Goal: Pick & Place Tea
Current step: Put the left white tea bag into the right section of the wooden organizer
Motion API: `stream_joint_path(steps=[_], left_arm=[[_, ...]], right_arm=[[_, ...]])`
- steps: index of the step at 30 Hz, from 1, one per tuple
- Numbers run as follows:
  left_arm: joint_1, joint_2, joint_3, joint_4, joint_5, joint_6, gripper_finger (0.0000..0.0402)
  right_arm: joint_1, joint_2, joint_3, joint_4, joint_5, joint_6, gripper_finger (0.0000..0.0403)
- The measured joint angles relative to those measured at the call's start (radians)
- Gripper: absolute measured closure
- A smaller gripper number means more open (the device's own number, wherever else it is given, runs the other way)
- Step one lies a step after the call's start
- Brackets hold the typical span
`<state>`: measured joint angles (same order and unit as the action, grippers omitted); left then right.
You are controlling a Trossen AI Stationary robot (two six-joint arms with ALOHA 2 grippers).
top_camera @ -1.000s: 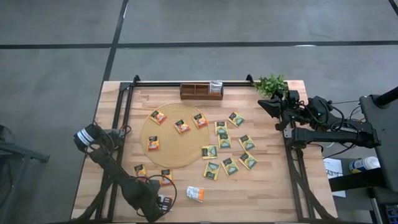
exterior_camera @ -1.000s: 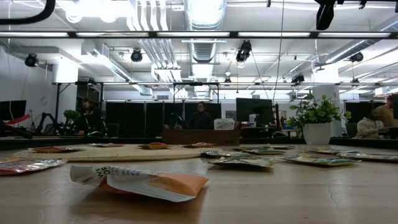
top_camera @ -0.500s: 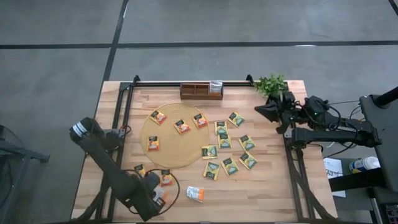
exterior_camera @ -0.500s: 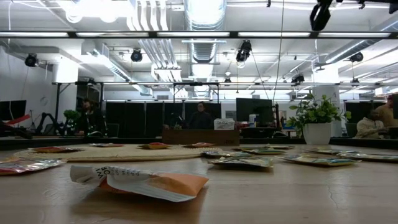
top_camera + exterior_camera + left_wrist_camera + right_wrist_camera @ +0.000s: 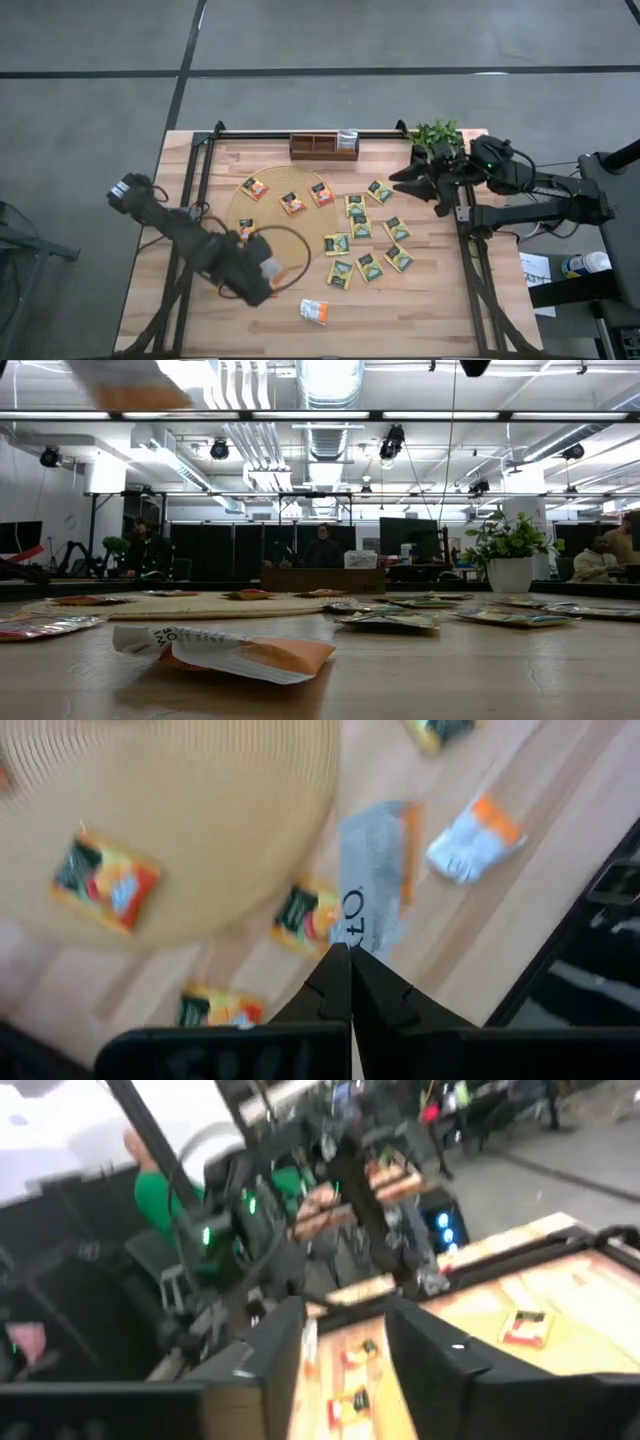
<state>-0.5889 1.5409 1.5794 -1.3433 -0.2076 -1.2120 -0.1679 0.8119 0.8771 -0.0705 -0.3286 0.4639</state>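
Observation:
Tea sachets lie flat over the table. Orange ones (image 5: 293, 203) rest on the round tan mat (image 5: 275, 222), green-yellow ones (image 5: 360, 230) on the wood to its right, and a crumpled white-orange one (image 5: 314, 312) near the front edge. My left gripper (image 5: 262, 275) hangs above the mat's near rim, shut on a white-grey sachet with an orange edge (image 5: 375, 860). My right gripper (image 5: 400, 175) is held high at the table's right, pointing level toward the left. It is open (image 5: 345, 1355) with nothing between its fingers. My left gripper pinches the sachet's edge (image 5: 352, 925) between its two fingertips, coming steeply from above. The sachet sticks out past the fingertips, lifted clear of the table and the mat.
A brown wooden three-compartment tray (image 5: 322, 148) stands at the far edge, with a white sachet (image 5: 347, 139) in its right compartment. A potted plant (image 5: 436, 135) sits at the far right beside my right arm. Black rails run along both table sides.
My left gripper has risen from the table's near edge and swung toward the mat, rolling its wrist and carrying the white-grey sachet lifted clear. My right gripper has reached out toward the table's left and risen a little.

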Motion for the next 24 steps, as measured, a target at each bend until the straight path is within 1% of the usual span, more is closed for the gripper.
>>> stream_joint_path(steps=[5, 8, 10, 16, 21, 24], left_arm=[[0.076, -0.044, 0.04, -0.005, -0.033, 0.122, 0.0401], [0.117, -0.055, 0.069, -0.005, -0.033, 0.205, 0.0401], [0.143, -0.053, 0.099, -0.011, -0.033, 0.256, 0.0401], [0.216, -0.031, 0.198, -0.024, -0.042, 0.375, 0.0401], [0.26, -0.001, 0.268, -0.046, -0.053, 0.449, 0.0401], [0.275, 0.023, 0.308, -0.046, -0.052, 0.482, 0.0401]], right_arm=[[0.019, 0.11, 0.136, -0.12, -0.055, -0.038, 0.0182], [0.035, 0.179, 0.212, -0.178, -0.066, -0.084, 0.0155], [0.046, 0.228, 0.262, -0.23, -0.067, -0.116, 0.0145], [0.088, 0.392, 0.396, -0.317, -0.07, -0.139, 0.0136], [0.136, 0.516, 0.486, -0.326, -0.075, -0.184, 0.0146], [0.151, 0.589, 0.531, -0.324, -0.076, -0.184, 0.0155]])
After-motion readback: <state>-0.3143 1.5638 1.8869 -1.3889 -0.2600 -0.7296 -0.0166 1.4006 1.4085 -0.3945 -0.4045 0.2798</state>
